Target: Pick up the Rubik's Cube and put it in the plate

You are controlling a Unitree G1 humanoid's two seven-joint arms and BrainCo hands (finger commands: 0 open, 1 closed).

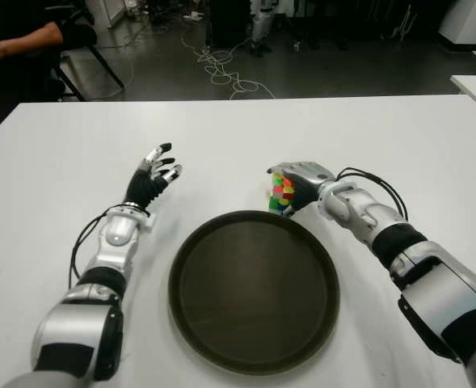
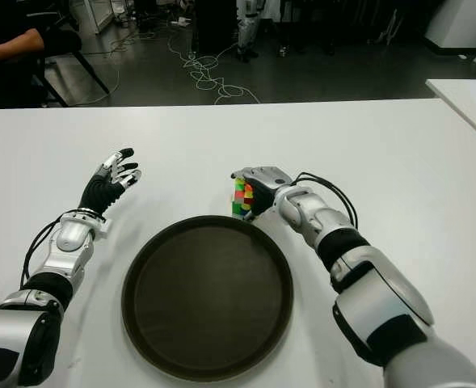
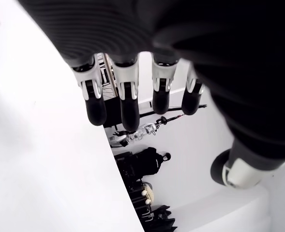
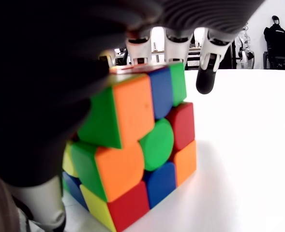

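Cube (image 1: 282, 194) under right hand (image 1: 301, 183), on tabletop (image 1: 399, 145) just past plate (image 1: 254, 291) far rim.
Right wrist view: fingers (image 4: 206, 67) draped over cube's top and far side, thumb down its near side, so curled round it; cube's bottom looks to sit on the tabletop, not in the plate. Left hand (image 1: 153, 179) shows left of the plate's far edge, fingers spread and relaxed, holding nothing; it's held above the tabletop.
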